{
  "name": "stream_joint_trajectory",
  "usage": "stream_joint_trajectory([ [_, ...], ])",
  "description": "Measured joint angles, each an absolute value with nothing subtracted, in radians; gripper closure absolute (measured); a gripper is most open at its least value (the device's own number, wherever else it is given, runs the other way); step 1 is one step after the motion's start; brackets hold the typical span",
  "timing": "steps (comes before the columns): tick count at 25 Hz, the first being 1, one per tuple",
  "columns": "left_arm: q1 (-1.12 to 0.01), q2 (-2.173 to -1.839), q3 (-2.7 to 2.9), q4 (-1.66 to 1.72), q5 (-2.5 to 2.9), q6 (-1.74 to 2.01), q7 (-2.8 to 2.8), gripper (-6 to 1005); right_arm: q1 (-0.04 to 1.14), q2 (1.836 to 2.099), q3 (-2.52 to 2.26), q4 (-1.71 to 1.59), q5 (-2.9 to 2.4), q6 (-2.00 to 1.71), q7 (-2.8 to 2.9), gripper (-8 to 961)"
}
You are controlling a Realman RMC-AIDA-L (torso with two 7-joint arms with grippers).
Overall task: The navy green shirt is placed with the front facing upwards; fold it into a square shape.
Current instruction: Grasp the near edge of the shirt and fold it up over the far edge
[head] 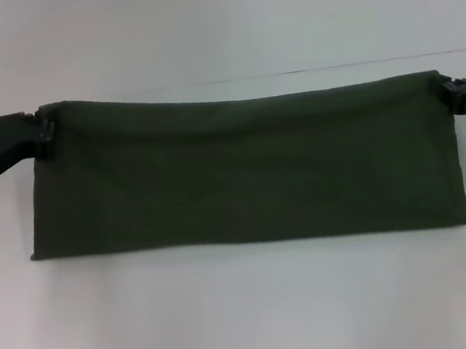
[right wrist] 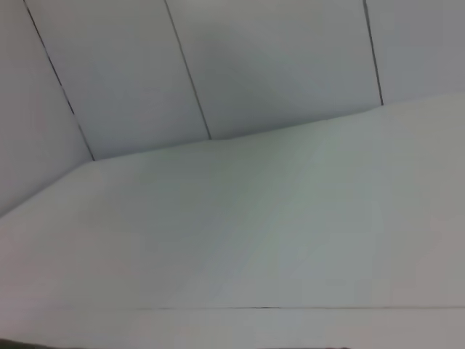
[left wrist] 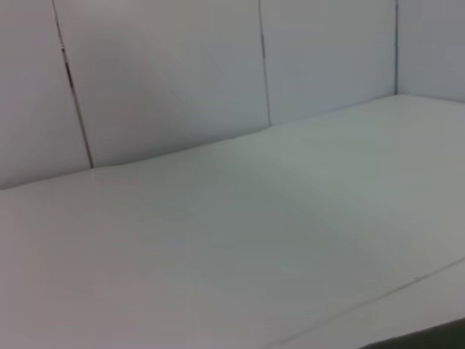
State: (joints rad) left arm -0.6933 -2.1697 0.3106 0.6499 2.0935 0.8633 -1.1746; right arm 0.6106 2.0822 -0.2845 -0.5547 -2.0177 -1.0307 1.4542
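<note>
lying across the middle of the white worktop (head: 247, 322), the shirt (head: 245, 173) is a wide dark olive band, much wider than it is deep. no letters, neck or sleeves show on its upper face, only plain cloth. its near edge runs straight and flat on the worktop, and its far edge dips slightly in the middle between the two far corners. soft creases run along its width just below that far edge.

the left tool (head: 44, 129) is at the far left corner of the shirt, its black fingers pinched on the cloth there, with the arm reaching in from the left edge of the head view. the right tool (head: 447, 86) meets the far right corner in the same way, closed on the cloth, its black body leading off the right edge.

a thin seam (head: 330, 68) crosses the worktop beyond the shirt.

the left wrist view shows bare worktop (left wrist: 218, 247), panelled white walls (left wrist: 167, 80) behind it, and a dark sliver of shirt (left wrist: 429, 340) at one corner. the right wrist view shows the same worktop (right wrist: 240, 233) and walls (right wrist: 276, 65); neither shows its own fingers.
</note>
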Motion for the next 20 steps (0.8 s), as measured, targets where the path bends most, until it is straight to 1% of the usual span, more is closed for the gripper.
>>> stream_joint_trajectory([
  [3, -0.706, -2.168, 0.334, 0.635, 2.056, 0.821, -1.170, 930, 0.637, 2.086, -0.295, -0.540, -2.017, -0.980, 1.455, 899],
  [10, -0.741, -2.167, 0.388, 0.599, 2.039, 0.679, -1.169, 931, 0.695, 2.084, -0.302, -0.501, -2.017, -0.871, 1.453, 898],
  [20, -0.782, -2.165, 0.470, 0.522, 2.008, 0.536, -1.165, 931, 0.747, 2.086, -0.376, -0.450, -2.017, -0.733, 1.441, 897],
])
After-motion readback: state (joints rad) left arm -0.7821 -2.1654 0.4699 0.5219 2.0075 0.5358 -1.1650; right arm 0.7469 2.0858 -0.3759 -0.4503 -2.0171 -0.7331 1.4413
